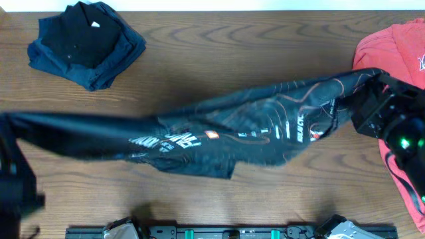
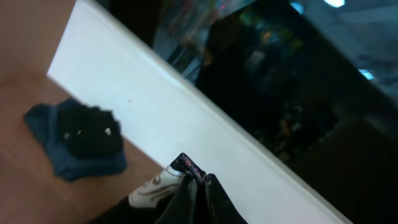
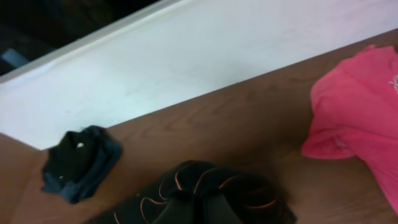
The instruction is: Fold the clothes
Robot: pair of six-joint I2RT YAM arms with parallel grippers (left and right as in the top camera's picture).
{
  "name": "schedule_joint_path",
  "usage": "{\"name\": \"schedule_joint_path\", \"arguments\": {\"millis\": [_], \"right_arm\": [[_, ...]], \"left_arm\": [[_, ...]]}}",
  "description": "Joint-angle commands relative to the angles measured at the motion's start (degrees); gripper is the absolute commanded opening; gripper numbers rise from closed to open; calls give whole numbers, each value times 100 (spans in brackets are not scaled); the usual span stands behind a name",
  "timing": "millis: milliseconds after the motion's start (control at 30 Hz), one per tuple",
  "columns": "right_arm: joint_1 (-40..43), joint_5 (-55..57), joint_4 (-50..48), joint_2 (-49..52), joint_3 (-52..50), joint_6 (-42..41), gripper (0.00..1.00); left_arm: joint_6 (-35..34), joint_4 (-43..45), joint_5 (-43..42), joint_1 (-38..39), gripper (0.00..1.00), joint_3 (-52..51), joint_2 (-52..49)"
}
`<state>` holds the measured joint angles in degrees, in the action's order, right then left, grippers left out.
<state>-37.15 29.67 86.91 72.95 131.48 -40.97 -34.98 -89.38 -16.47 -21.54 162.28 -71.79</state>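
Black jersey [image 1: 219, 133] is stretched left to right across the table [image 1: 232, 46]. Its left end is pinched in the fully closed left gripper [image 1: 8, 123]; its right end is clamped by the right gripper [image 1: 362, 99], also closed tight. A dark garment pile [image 1: 86, 43] is seen far left, a red T-shirt [image 1: 398, 46] far right

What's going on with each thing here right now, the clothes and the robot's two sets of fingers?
black jersey, unfolded, pulled out long across the table between the two arms.
left fingers, shut on one end of the jersey.
right fingers, shut on the other end.
dark pile, roughly folded, lying apart at the far left corner.
red T-shirt, rumpled, lying at the right edge.
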Motion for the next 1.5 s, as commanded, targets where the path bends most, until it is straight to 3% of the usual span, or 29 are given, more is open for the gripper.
{"name": "schedule_joint_path", "arguments": {"millis": [0,233,367,567,900,1067,1133,1167,1200,1267,1300,1333,1467], "right_arm": [[50,-17,42,-74,304,160,1],[50,651,-87,-11,411,184,1],[66,1075,-227,223,411,181,2],[721,1209,-664,1064,411,184,2],[2533,-710,-1663,2957,411,660,3],[2949,-870,-1665,3729,411,658,2],[3073,-870,-1683,3969,411,682,2],[3128,-883,-1681,4052,411,710,8],[3185,-927,-1681,4131,411,809,24],[3276,-1040,-1637,4216,411,988,62],[3309,-1093,-1593,4221,411,1051,86],[3342,-1123,-1530,4221,411,1093,99],[3377,-1355,-1274,4109,417,1237,99]], "left_arm": [[-118,68,-107,9,6,105,-98],[-297,337,-90,9,6,109,-417],[-328,334,-109,9,6,109,-1040],[-323,409,-518,15,6,109,-2424],[44,1394,-444,1209,6,107,-4795],[46,1770,-57,1910,6,103,-5825],[125,1784,70,2133,13,103,-6172],[245,1766,68,2212,25,103,-6319],[385,1731,68,2293,45,103,-6439],[702,1611,70,2448,88,101,-6675],[839,1528,70,2507,99,101,-6741],[1010,1412,72,2564,98,96,-6787],[1141,881,98,2618,98,98,-6706]]}}
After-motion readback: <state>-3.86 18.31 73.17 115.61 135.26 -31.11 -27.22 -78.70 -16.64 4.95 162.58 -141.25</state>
